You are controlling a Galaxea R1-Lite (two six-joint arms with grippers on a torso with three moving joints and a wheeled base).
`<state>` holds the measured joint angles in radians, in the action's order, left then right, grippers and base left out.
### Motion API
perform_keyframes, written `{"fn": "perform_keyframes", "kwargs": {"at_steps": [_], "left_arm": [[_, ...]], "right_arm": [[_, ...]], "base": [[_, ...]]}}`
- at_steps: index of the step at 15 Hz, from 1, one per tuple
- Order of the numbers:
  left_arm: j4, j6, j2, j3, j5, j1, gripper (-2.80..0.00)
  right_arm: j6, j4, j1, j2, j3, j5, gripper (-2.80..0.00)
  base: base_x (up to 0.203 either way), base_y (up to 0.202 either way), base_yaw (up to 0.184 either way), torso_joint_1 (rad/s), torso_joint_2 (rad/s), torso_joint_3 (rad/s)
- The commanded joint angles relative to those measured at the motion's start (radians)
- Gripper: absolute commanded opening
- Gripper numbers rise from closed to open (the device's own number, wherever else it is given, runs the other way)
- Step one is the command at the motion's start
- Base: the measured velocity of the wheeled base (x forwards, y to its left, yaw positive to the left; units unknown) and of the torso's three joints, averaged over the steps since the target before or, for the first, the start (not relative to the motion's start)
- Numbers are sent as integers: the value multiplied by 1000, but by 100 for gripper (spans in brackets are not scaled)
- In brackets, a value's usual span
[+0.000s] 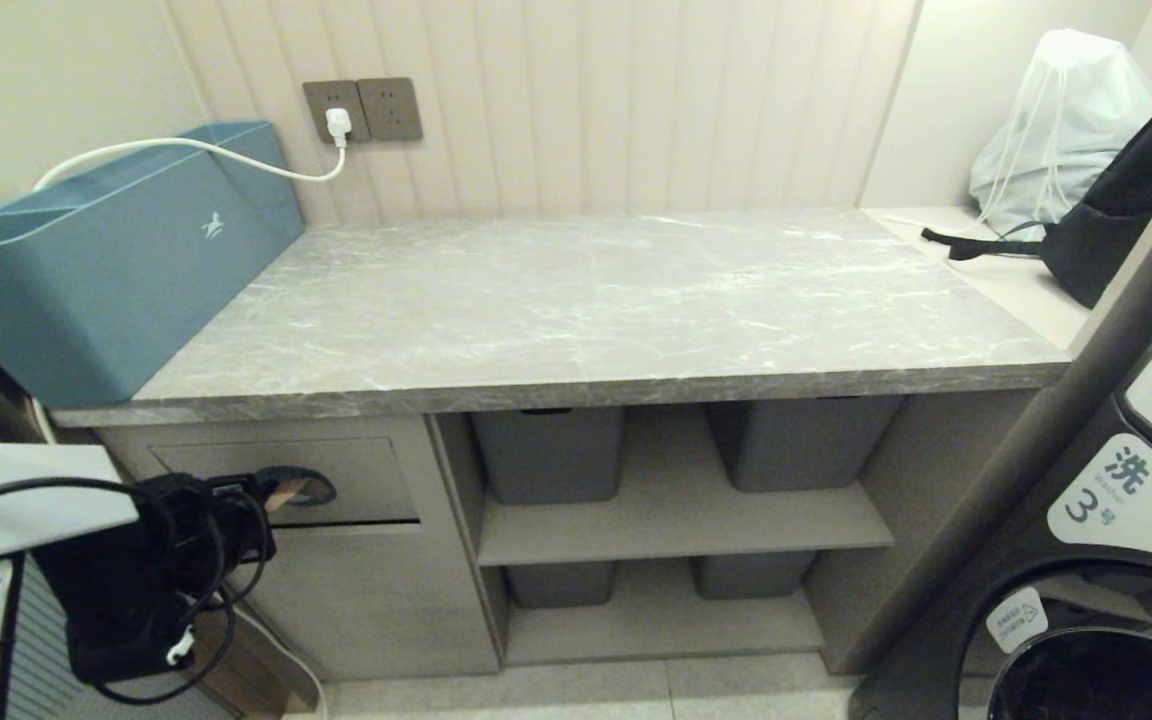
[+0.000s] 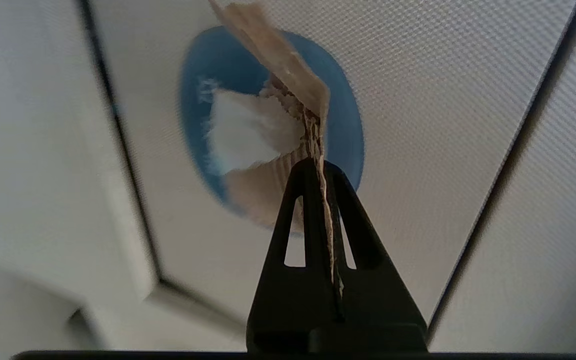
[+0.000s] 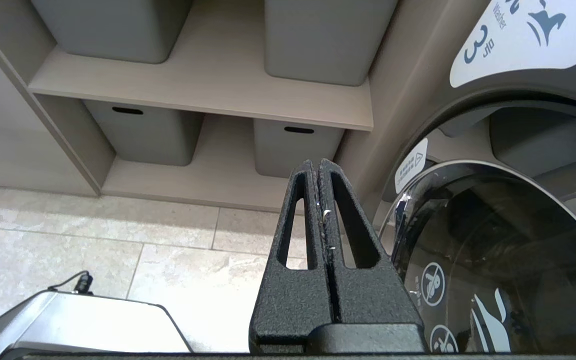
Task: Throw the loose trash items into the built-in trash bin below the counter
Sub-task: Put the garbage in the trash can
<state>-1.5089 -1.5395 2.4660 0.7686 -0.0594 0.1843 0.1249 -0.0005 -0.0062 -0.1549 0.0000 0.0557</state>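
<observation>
The left gripper (image 2: 320, 167) pinches a tan cardboard scrap (image 2: 288, 75) in its fingers, right at the trash bin flap (image 1: 286, 480) at seven o'clock under the worktop (image 1: 596, 300). The scrap hides much of the blue sticker (image 2: 208, 65). The right gripper (image 3: 318, 165) hangs closed and empty before the grey tubs (image 3: 288, 145), the washer (image 3: 493, 250) at three o'clock.
</observation>
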Motion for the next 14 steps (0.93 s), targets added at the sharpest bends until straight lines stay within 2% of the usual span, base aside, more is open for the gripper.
{"fn": "perform_keyframes", "kwargs": {"at_steps": [1, 8, 10, 14], "left_arm": [[1, -26, 12, 44, 24, -28, -280], [115, -60, 95, 237, 114, -66, -280], [118, -101, 100, 253, 115, -66, -280], [118, -112, 125, 290, 114, -66, -280]], "right_arm": [[1, -1, 0, -6, 0, 1, -280], [1, 0, -4, -18, 0, 1, -280], [1, -1, -5, -23, 0, 1, -280], [1, -1, -5, -23, 0, 1, -280]], "base": [[0, 0, 0, 0, 0, 0], [0, 0, 0, 0, 0, 0], [0, 0, 0, 0, 0, 0], [0, 0, 0, 0, 0, 0]]}}
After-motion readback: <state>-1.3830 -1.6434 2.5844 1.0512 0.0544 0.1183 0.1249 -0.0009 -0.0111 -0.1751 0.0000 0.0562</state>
